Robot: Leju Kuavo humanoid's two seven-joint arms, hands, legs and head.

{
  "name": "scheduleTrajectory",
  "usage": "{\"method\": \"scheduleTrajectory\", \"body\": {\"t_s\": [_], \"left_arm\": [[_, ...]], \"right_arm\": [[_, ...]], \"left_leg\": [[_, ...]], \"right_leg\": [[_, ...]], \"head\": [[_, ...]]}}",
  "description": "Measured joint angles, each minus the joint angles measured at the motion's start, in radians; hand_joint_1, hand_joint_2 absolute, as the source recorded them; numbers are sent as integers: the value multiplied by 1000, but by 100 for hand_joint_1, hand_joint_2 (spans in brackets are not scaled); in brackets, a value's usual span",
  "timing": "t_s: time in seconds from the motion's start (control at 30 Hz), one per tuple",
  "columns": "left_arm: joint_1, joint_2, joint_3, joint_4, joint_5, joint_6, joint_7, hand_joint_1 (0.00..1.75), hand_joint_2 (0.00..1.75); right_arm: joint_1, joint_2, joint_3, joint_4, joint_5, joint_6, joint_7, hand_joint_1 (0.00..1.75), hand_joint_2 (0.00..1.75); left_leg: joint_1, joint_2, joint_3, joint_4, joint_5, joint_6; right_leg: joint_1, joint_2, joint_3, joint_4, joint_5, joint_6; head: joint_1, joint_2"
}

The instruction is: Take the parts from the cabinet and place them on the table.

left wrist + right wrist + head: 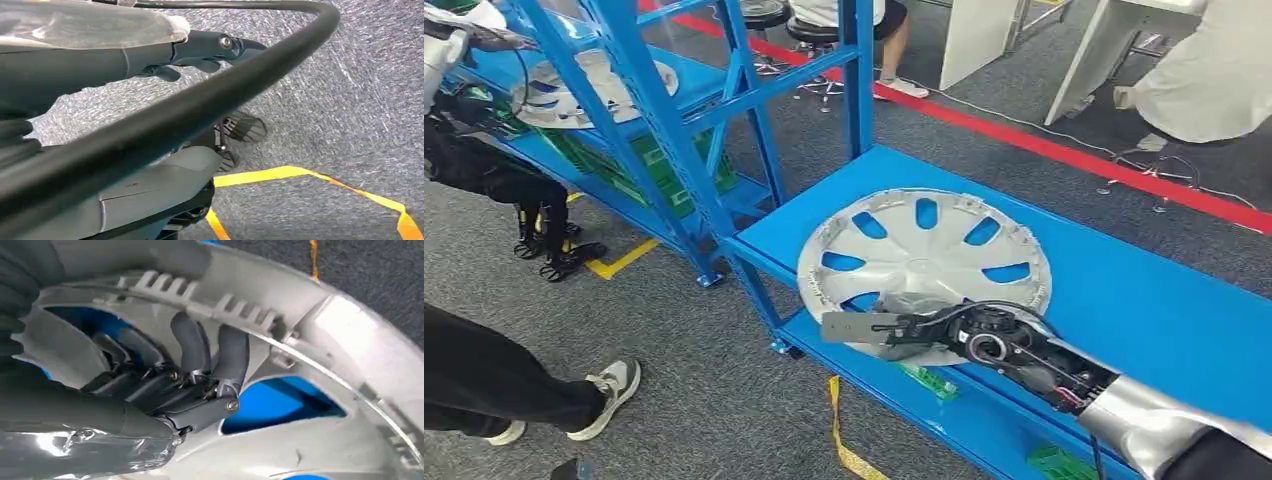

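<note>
At the upper left of the head view a second hubcap [574, 90] lies on the rack [724, 95], a blue shelf frame that I take for the cabinet; this part seems to wait for its turn. Lower left, a person's shoe [609, 388] stands on the grey carpet [714, 400], close to the work.

The left hand [210, 50] appears in the upper part of its wrist view, above the carpet and a yellow floor line [310, 176]. Its fingers look loosely curled and touch nothing that I can see; if they are fully closed, I cannot tell.

In the centre of the head view the hubcap [924, 265] lies flat on the blue table [1144, 300], with its near rim over the table's front edge. Probably it sits so because the hand needs room under the rim. The right hand [904, 328] is at this near rim, lower centre. In the right wrist view its fingers [227, 355] bend around the rim and go into an opening of the hubcap, so the hand grips it. I judge the part is almost placed and the release is not yet done.
</note>
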Motion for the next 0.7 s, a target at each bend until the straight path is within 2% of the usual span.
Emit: {"method": "scheduleTrajectory", "body": {"t_s": [0.7], "left_arm": [[0, -1, 13, 0, -2, 2, 1, 0, 175]], "right_arm": [[3, 2, 3, 16, 3, -35, 18, 175, 175]], "left_leg": [[0, 1, 3, 0, 0, 0]], "right_leg": [[0, 1, 2, 0, 0, 0]], "head": [[0, 0]]}}
